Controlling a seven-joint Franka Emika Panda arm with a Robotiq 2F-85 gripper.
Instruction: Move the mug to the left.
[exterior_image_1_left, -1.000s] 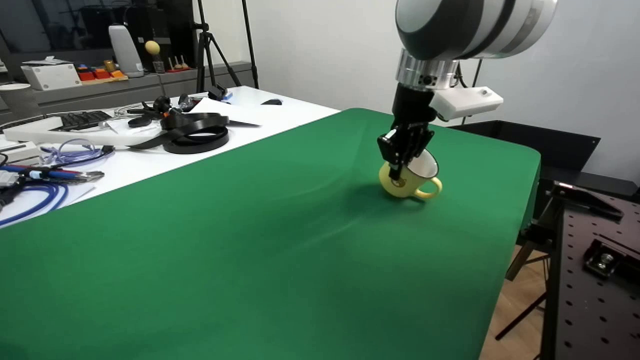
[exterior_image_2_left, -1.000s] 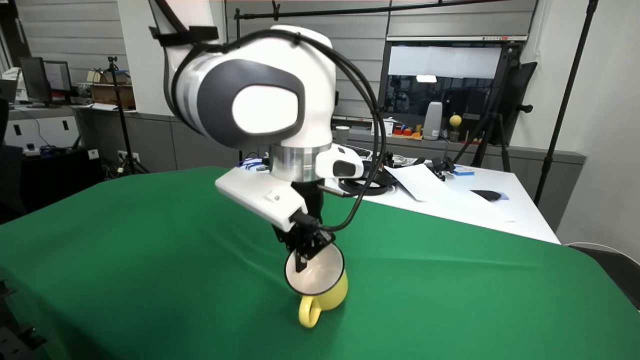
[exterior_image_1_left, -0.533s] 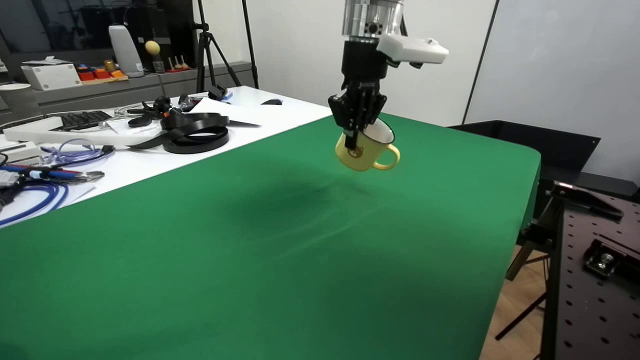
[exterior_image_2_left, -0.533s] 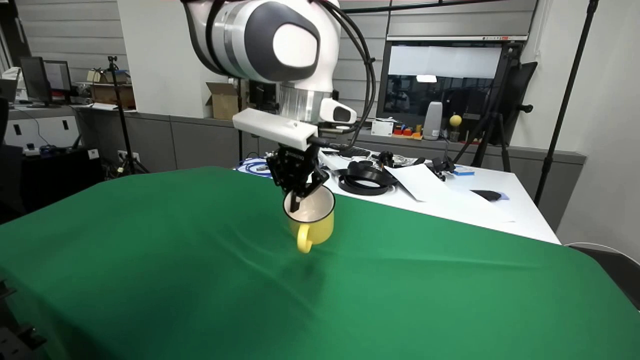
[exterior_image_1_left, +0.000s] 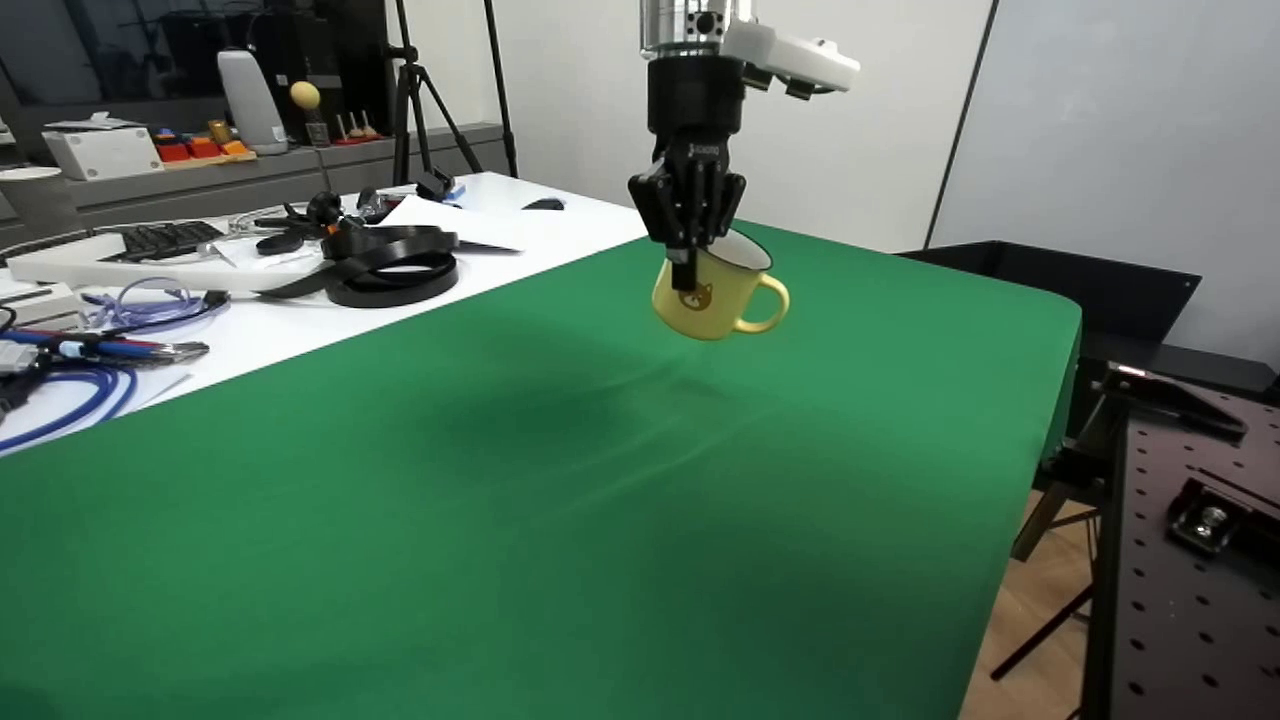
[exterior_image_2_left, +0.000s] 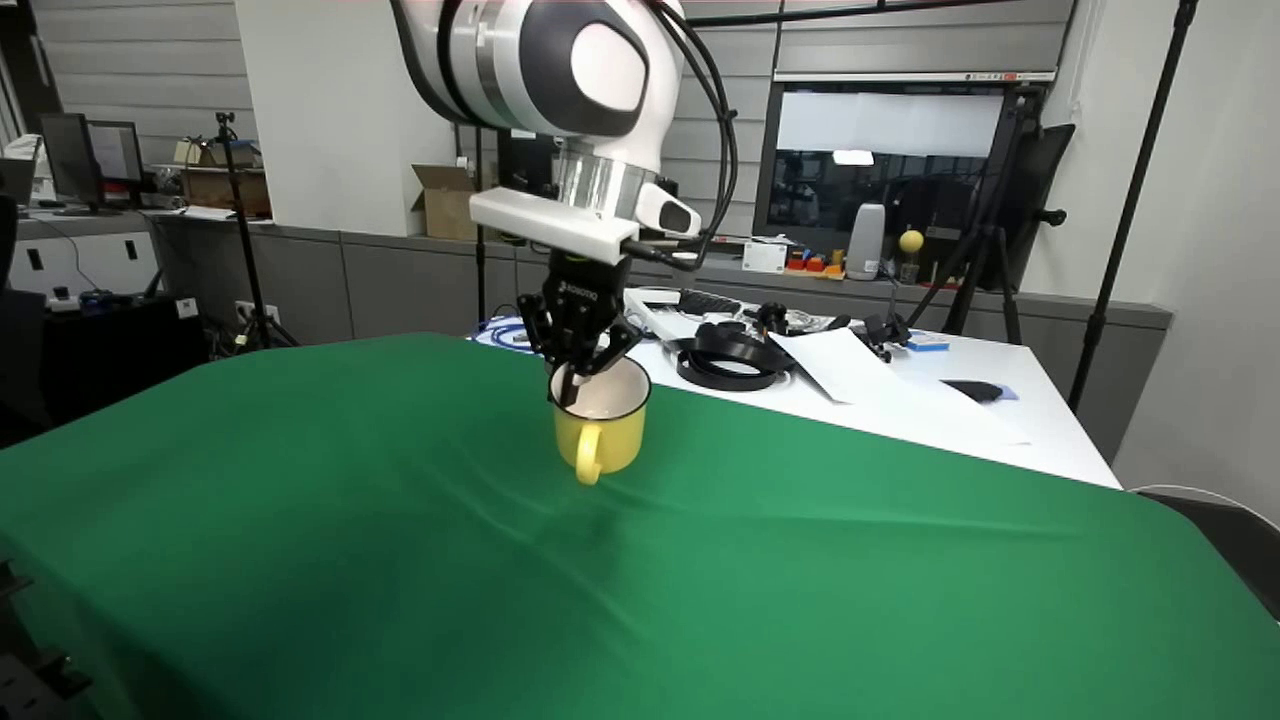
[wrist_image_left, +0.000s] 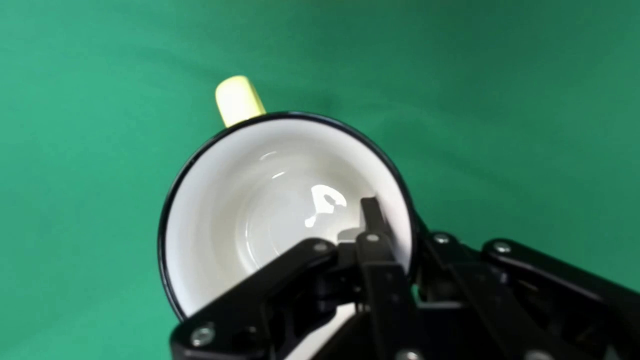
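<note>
Over the green tablecloth (exterior_image_1_left: 520, 560) I see the Robotiq gripper (exterior_image_1_left: 690, 266) clamped on 1 side of the yellow mug (exterior_image_1_left: 715, 295), which hangs below it, leaning right, at upper centre in an exterior view.

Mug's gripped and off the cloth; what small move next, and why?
Probably ease the gripper a little left at this height before lowering: the mug hangs tilted above the green cloth, held by its wall with one finger inside, so a level shift should avoid dragging its base.
</note>
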